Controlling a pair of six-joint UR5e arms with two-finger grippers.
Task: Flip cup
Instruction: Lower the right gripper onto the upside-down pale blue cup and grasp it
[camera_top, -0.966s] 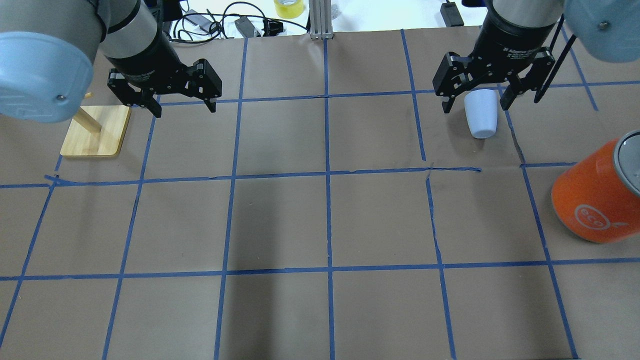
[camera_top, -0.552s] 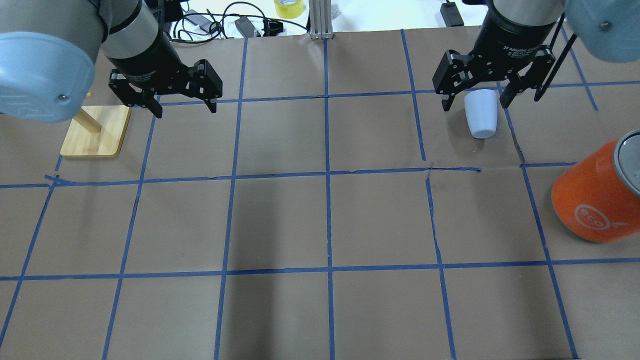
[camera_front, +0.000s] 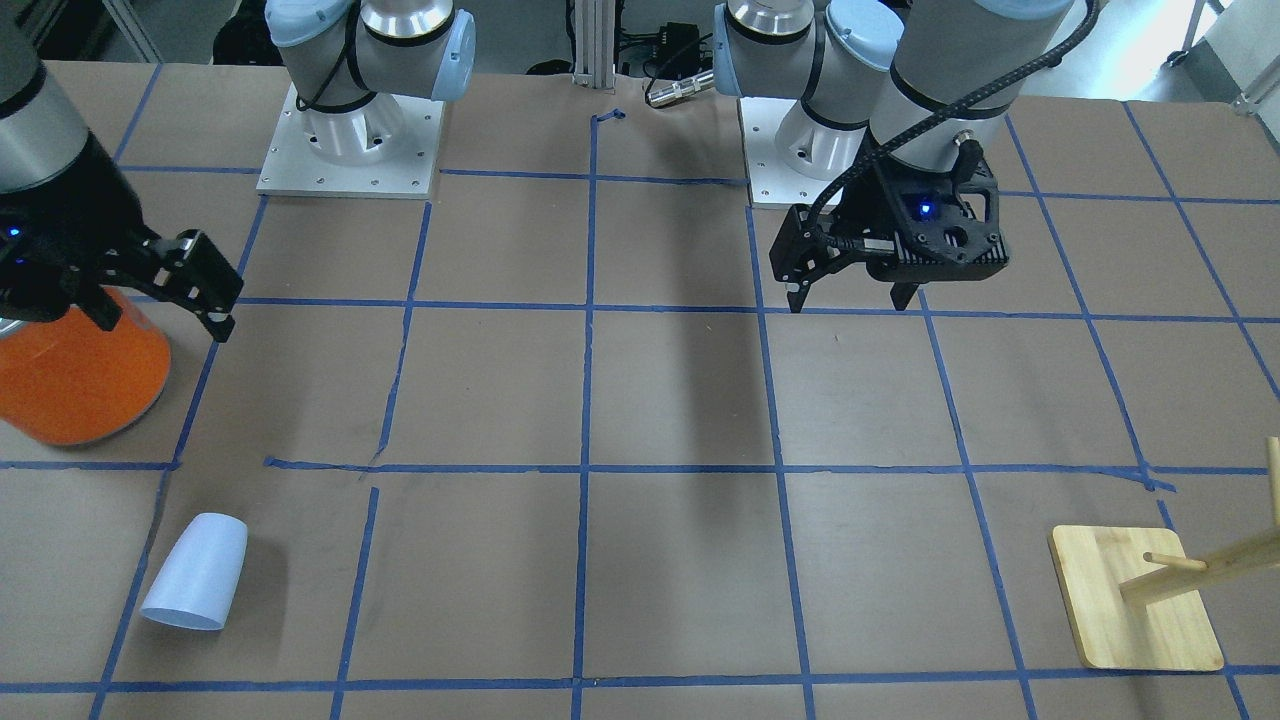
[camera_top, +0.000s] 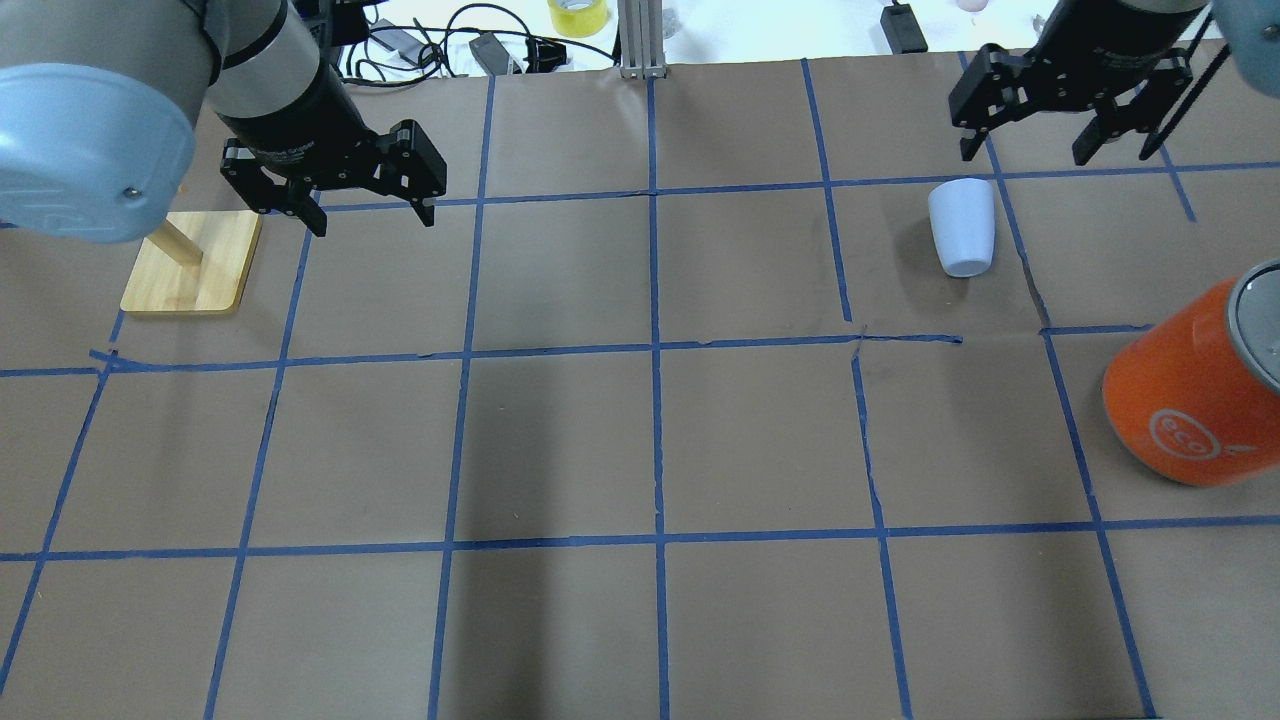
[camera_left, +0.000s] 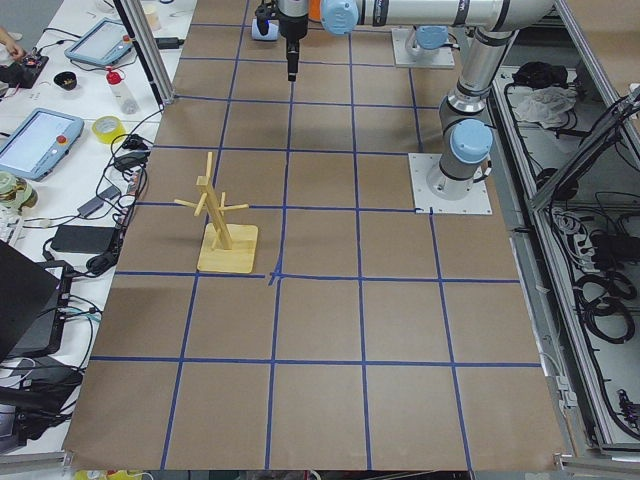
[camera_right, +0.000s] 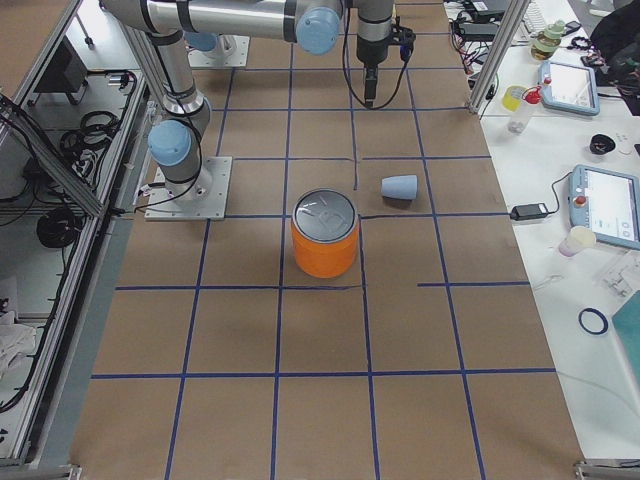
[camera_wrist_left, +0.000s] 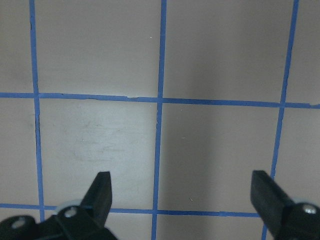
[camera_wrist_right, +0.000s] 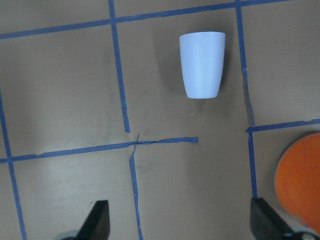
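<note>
The pale blue-white cup (camera_top: 962, 228) lies on its side on the brown paper in the far right square, with nothing touching it. It also shows in the front view (camera_front: 197, 585), the right side view (camera_right: 399, 187) and the right wrist view (camera_wrist_right: 201, 65). My right gripper (camera_top: 1025, 155) is open and empty, raised above the table, just beyond the cup towards the far edge. My left gripper (camera_top: 372, 222) is open and empty, hovering over the far left of the table; the left wrist view (camera_wrist_left: 182, 195) shows only bare paper between its fingers.
A large orange can (camera_top: 1190, 400) with a silver top stands at the right edge, near the cup. A wooden peg stand (camera_top: 195, 262) sits at the far left beside my left gripper. Blue tape lines grid the table. Cables lie beyond the far edge.
My right gripper, which had its open fingers on either side of the cup, has drawn level away towards the far edge. The cup stays lying where it was. The left arm has not moved.
</note>
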